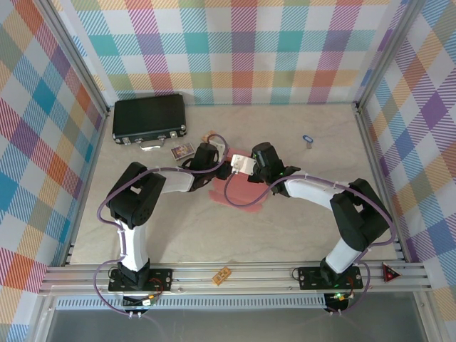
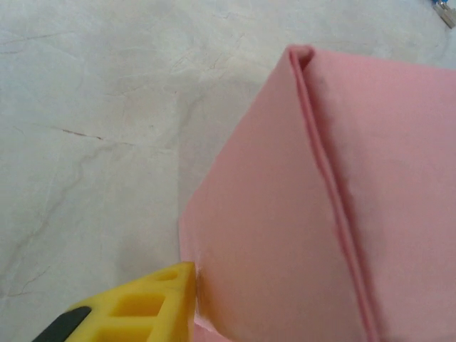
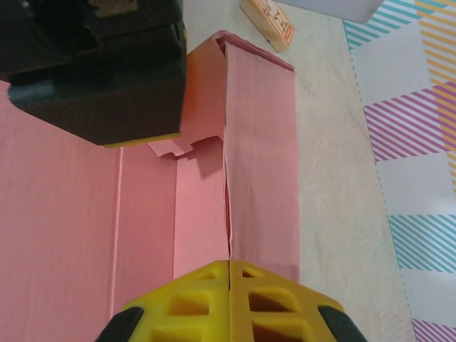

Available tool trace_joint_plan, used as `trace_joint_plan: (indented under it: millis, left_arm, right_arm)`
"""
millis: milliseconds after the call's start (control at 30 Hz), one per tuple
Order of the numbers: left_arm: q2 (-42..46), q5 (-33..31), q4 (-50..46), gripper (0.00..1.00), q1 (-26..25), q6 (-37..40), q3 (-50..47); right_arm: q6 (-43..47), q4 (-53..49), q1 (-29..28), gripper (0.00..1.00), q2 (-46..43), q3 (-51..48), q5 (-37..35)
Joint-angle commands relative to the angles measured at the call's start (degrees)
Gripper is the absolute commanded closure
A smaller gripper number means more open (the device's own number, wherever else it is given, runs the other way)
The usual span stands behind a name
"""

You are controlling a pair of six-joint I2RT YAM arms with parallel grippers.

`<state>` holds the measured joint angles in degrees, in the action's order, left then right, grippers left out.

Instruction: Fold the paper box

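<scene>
Near the middle of the table (image 1: 178,235), the paper box (image 1: 241,197) lay partly folded, with one side wall standing upright. The right gripper (image 3: 229,303) was closed tight, the wall's edge running into the seam between its yellow fingers. The left gripper (image 1: 222,173) hung over the box opposite it, one finger (image 2: 149,306) just beside the card; it stood partly open, though just how far could not be told.

The paper box (image 3: 260,164), salmon-pink card, lies partly folded: one side wall stands upright, its ridge running ahead from between the right fingers (image 3: 206,278), flat panel spreading left of them
</scene>
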<state>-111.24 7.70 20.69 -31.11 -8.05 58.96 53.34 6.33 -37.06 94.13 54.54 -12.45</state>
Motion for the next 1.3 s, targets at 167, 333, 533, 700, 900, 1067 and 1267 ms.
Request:
trace_joint_plan:
  millis: [167, 333, 533, 700, 900, 1067, 1267]
  left_arm:
    - [0.32, -2.59, 5.75, 0.82, -1.47, 1.02, -0.46]
    - [0.78, -3.74, 7.69, 0.93, -2.11, 1.96, -1.91]
    - [1.87, -5.65, 7.16, 1.00, -2.77, 3.30, -3.17]
    - [4.78, -10.63, 4.26, 1.00, -3.67, 3.69, -4.79]
    - [8.67, -16.00, -2.41, 1.00, -5.07, 2.73, -6.34]
    - [11.90, -18.18, -7.52, 1.00, -5.69, 0.84, -8.21]
    - [15.26, -20.41, -10.27, 1.00, -5.89, -0.29, -11.03]
  right_arm:
    - [-2.45, -3.95, -0.84, 1.00, -0.66, 0.96, 2.10]
    - [-3.48, -4.86, -0.91, 1.00, -0.72, 1.74, 2.05]
    - [-6.50, -5.49, -0.91, 0.85, -1.38, 2.71, 2.03]
    - [-10.58, -5.38, -0.91, 0.66, -3.34, 2.93, 1.58]
    - [-17.48, -4.68, -0.76, 0.47, -7.36, 3.29, 0.68]
    - [-24.99, -4.99, 2.59, 0.42, -11.06, 2.87, 4.51]
    - [-30.67, -7.54, 10.62, 0.41, -12.41, 2.84, 6.75]
